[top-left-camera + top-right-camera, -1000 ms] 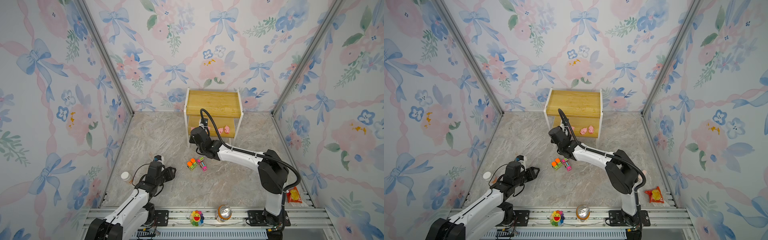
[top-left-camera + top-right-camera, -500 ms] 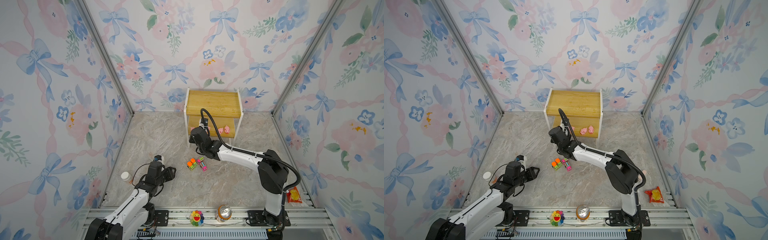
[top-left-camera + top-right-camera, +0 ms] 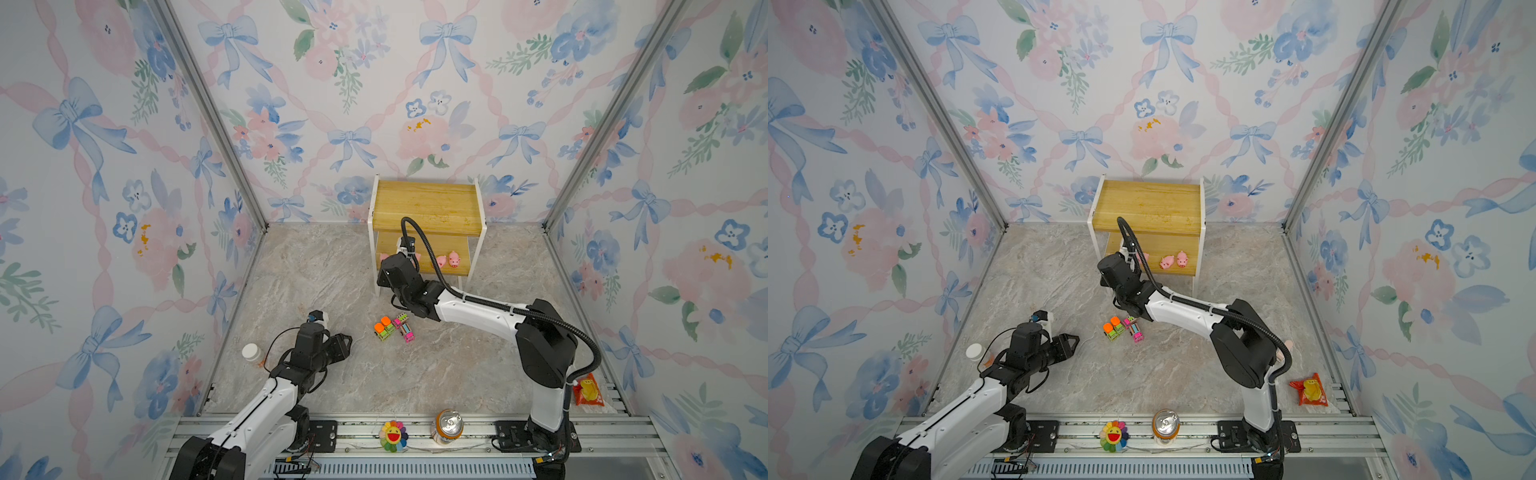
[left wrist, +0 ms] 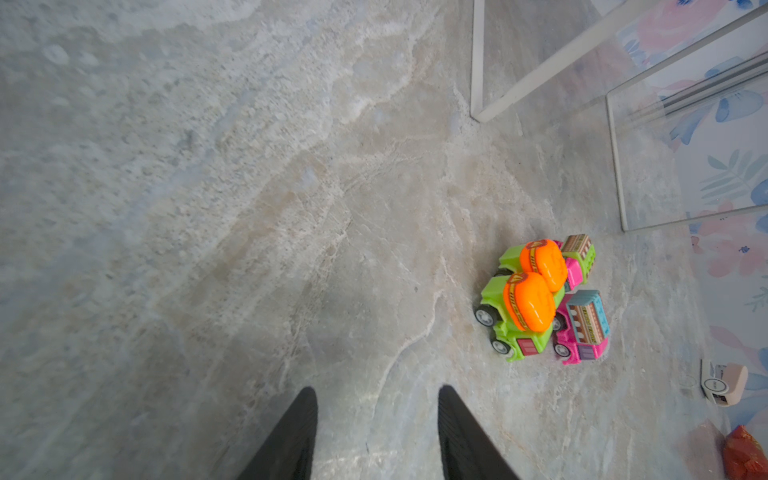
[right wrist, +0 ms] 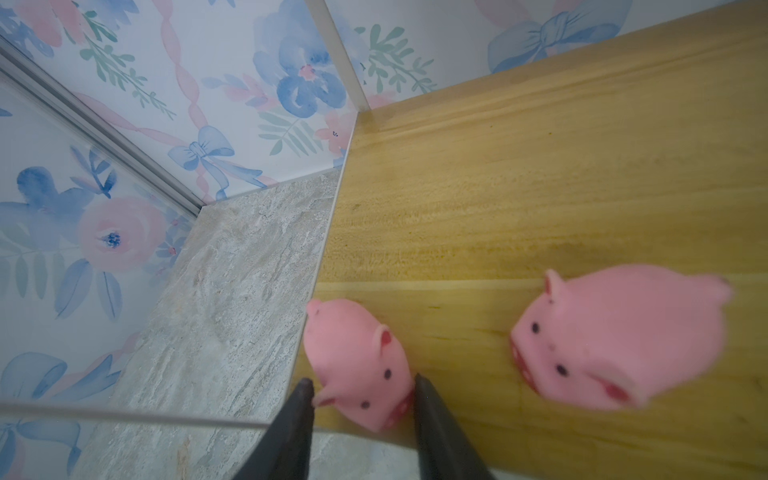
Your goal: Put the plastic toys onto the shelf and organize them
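2 high front overviews; 2 close, downward wrist views

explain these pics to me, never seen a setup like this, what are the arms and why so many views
The machine is a left arm and a right arm, white and black, bolted to a rail, each ending in a two-finger gripper. Two pictures look down from overhead at the whole booth; the other two come from a camera on each arm's wrist. The right gripper reaches into the yellow shelf; its fingers flank a pink pig at the lower board's edge, though I can't tell whether they squeeze it. More pigs sit on that board. The left gripper is open and empty above the floor, near four toy trucks bunched together.
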